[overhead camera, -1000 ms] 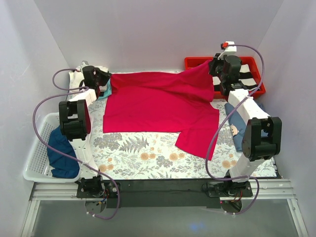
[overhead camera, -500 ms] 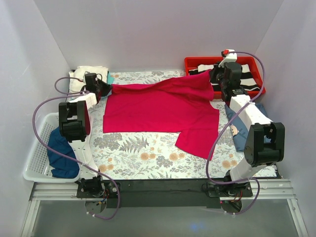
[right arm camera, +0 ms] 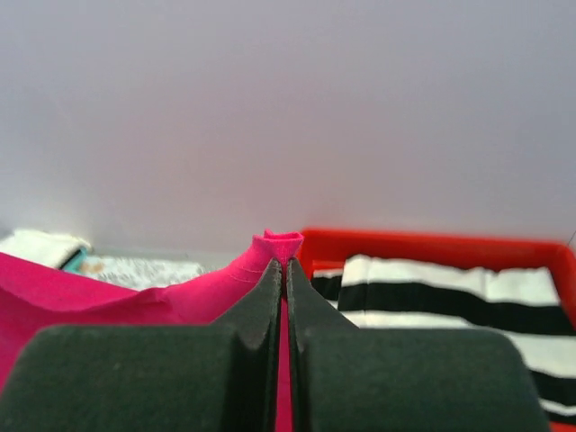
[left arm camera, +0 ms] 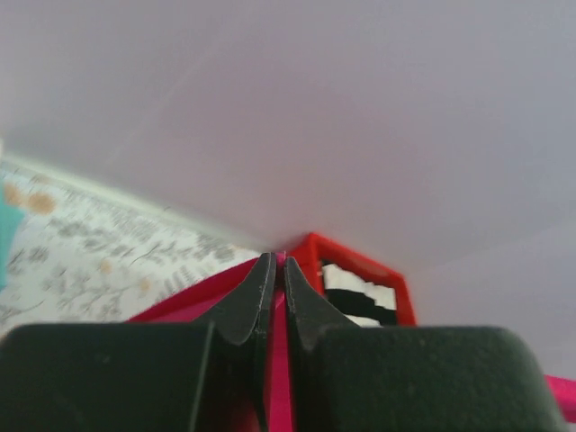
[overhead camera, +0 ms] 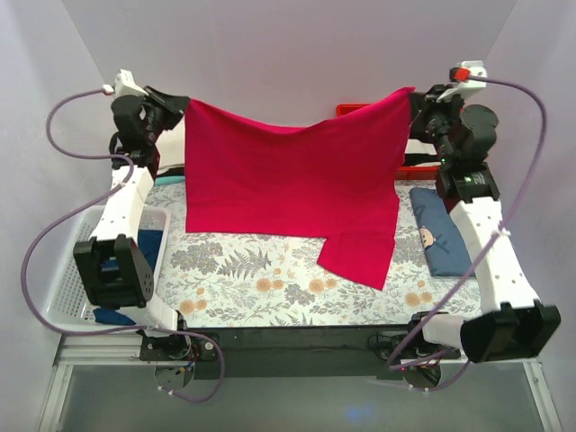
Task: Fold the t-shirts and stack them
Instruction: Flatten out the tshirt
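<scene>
- The crimson t-shirt [overhead camera: 297, 180] is the largest thing; the overhead view shows it hanging as a wide sheet across the upper middle of the frame, its top edge sagging between two raised corners and its lower hem and one sleeve resting on the table; the wrist views show only a pinched fold of it.
- The floral table cover [overhead camera: 261, 283], with grey ferns and orange blooms, fills the lower middle of the overhead view; the hanging cloth hides its far part.
- The white basket [overhead camera: 63, 288], a slotted plastic one, sits at the lower left; navy cloth [overhead camera: 151, 247] lies in it, partly behind the left arm.
- The red tray [right arm camera: 432, 245] holds black-and-white striped cloth [right arm camera: 450, 301]; both wrist views show it plainly, while overhead the shirt and right arm cover most of it.
- A blue folded garment [overhead camera: 441, 234] lies flat at the right, just beside the right arm.
- Cream cloth [right arm camera: 31, 245] appears behind the left gripper overhead and at the right wrist view's left edge; a teal sliver [left arm camera: 6, 243] shows at the left wrist view's left edge.
- The left gripper [left arm camera: 270, 263], at the overhead view's upper left, has its dark tapered fingers pressed together on the shirt's corner; the right gripper [right arm camera: 286, 266], at the upper right, is likewise clamped on the other corner, a small tuft poking above the tips.
</scene>
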Controlling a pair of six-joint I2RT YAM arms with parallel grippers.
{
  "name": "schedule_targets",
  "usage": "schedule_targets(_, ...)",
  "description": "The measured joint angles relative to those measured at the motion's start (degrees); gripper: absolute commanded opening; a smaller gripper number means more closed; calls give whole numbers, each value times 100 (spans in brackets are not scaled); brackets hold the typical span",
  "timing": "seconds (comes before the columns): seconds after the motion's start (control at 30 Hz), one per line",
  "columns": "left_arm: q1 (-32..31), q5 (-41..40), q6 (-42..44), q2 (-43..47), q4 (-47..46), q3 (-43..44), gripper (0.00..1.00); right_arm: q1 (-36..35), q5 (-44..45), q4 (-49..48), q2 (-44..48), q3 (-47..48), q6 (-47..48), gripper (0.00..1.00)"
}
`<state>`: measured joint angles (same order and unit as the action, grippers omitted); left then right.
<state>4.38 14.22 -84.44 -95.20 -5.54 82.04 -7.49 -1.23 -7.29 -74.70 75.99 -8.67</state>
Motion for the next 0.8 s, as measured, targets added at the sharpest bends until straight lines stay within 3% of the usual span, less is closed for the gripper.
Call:
schedule_targets(0.33, 0, 391, 662, 2260, 507, 258, 0, 2, -256, 588, 1893, 337, 271, 1)
schedule_targets(0.8, 0, 481, 1762, 4157, 1714, 588, 0, 2, -723, 1357, 2835, 940, 640, 1)
